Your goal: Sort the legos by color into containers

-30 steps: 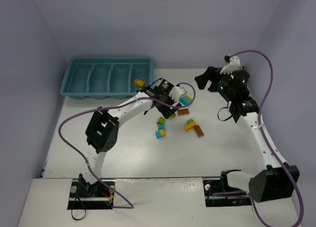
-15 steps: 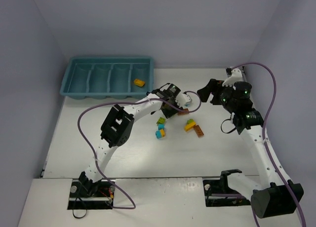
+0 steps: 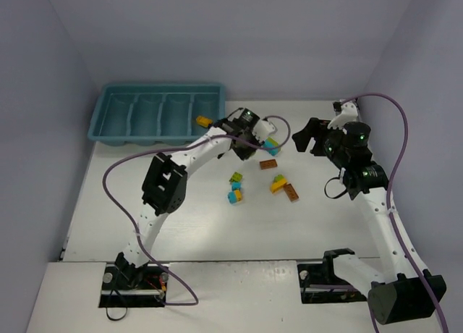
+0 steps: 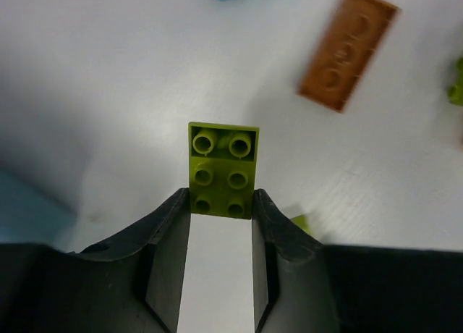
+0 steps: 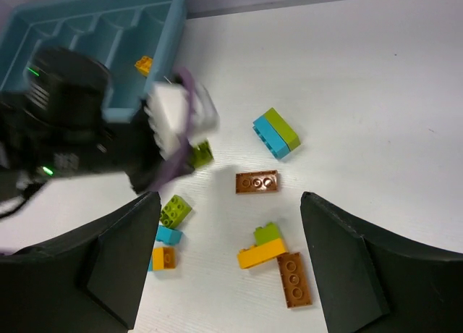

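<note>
My left gripper (image 4: 221, 203) is shut on a lime green lego (image 4: 223, 170), its fingertips pinching the brick's two sides close above the white table; in the top view this left gripper (image 3: 249, 139) sits just right of the teal tray (image 3: 155, 94) of containers. A yellow-orange lego (image 3: 204, 121) lies in the tray's rightmost compartment. Loose legos lie on the table: a teal-and-green pair (image 5: 276, 132), a brown plate (image 5: 257, 182), a green brick (image 5: 174, 211), a teal and yellow pair (image 5: 165, 247), a yellow-and-green pair (image 5: 262, 247) and another brown plate (image 5: 295, 279). My right gripper (image 3: 312, 135) hangs open above them, holding nothing.
The tray stands at the table's back left corner against the grey wall. The left arm's purple cable (image 3: 278, 134) loops over the legos near the teal-and-green pair. Grey walls close in the table on the left, back and right.
My left gripper has shut on the lime green lego and drawn back a little toward the tray. The right arm has shifted slightly right and down.
</note>
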